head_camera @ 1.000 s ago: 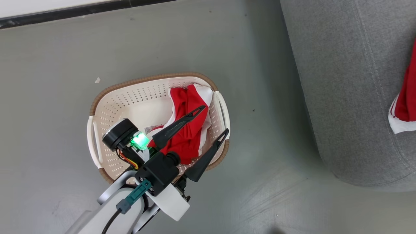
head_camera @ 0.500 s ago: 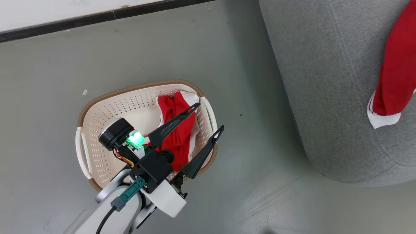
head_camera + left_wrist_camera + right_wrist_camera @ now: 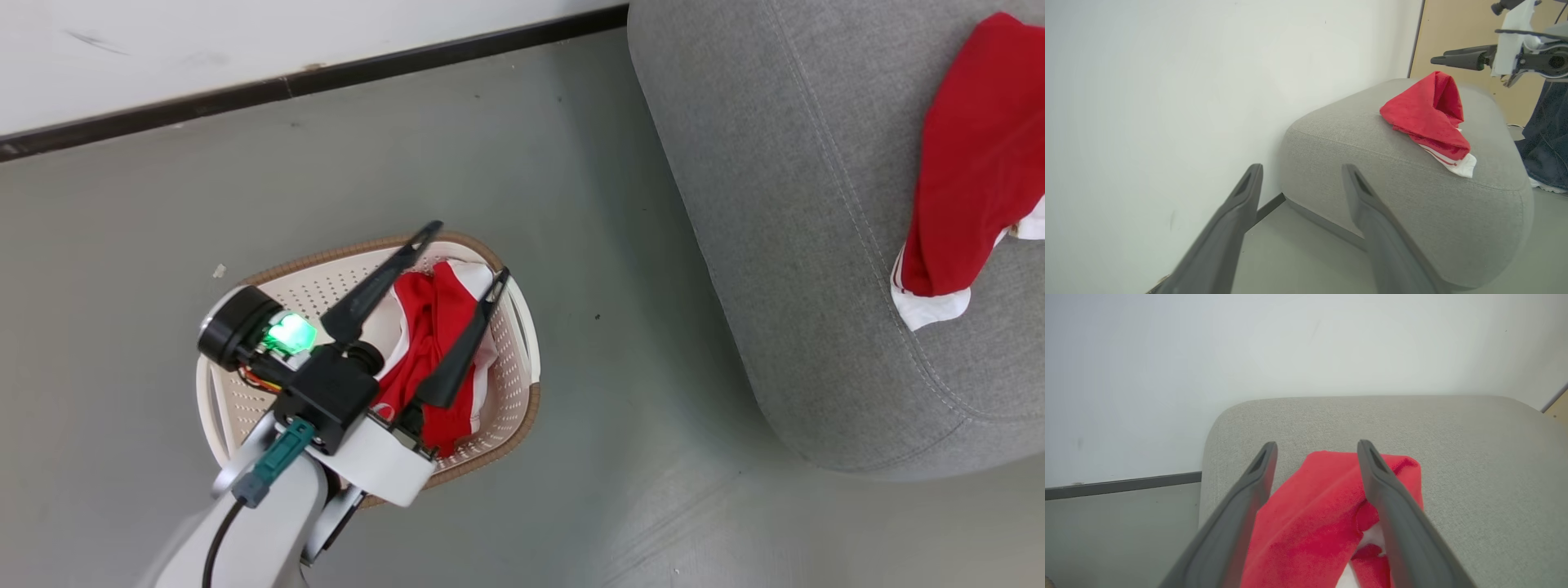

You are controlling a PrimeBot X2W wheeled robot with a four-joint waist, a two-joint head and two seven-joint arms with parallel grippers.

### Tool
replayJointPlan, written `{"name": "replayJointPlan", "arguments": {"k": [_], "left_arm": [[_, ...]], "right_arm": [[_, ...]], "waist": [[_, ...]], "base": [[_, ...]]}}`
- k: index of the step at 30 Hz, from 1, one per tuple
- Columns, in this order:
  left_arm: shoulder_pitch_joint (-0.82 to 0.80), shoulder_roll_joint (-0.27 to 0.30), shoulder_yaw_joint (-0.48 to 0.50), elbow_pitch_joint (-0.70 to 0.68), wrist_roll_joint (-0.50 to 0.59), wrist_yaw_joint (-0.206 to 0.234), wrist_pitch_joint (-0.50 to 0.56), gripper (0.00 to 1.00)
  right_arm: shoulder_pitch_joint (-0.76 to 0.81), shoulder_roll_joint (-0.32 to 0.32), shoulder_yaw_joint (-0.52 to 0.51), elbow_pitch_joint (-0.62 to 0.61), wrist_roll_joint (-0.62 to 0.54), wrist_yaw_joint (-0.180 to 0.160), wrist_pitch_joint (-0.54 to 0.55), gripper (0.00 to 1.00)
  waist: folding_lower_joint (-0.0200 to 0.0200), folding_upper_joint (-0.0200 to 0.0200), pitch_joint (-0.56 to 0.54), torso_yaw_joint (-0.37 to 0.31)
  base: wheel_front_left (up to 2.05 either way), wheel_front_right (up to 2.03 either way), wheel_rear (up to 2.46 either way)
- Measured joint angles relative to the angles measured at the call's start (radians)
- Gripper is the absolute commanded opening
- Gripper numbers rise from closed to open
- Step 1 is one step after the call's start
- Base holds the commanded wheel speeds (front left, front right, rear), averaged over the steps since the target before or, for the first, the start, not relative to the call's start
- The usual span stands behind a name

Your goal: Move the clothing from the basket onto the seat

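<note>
The left gripper [image 3: 469,249] is hanging over the basket [image 3: 522,327] with its jaws spread wide, flanking the red clothing [image 3: 424,327] bunched inside, and is moving upward. The right gripper [image 3: 1318,446], jaws also apart, is hovering above a garment [image 3: 1310,522] lying on the seat [image 3: 1474,457].

**Basket [image 3: 513,359] holds one red garment [image 3: 426,327]; second garment [image 3: 971,188] lies on seat [image 3: 775,245]**

The cream perforated basket with its brown rim stands upright on the floor, near the grey seat. The red garment, white-edged, lies crumpled along the basket's seat-side wall. The second garment, white-striped at its hem, lies bunched on the seat's top.
</note>
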Motion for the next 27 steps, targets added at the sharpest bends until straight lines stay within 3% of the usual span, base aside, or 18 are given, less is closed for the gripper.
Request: {"name": "replayJointPlan", "arguments": {"k": [15, 27], "left_arm": [[0.091, 0.001, 0.16, 0.045, -0.053, 0.114, -0.024, 1.0], [0.199, -0.006, 0.272, 0.072, -0.099, 0.192, -0.025, 1.0]], "right_arm": [[-0.002, 0.137, 0.193, -0.101, -0.012, 0.0, -0.005, 1.0], [0.052, 0.214, 0.238, -0.133, -0.038, 0.0, -0.01, 1.0]], "waist": [[0.0, 0.0, -0.077, 0.059], [0.0, 0.0, -0.139, 0.121]], "base": [[0.0, 0.0, 0.0], [0.0, 0.0, 0.0]]}}
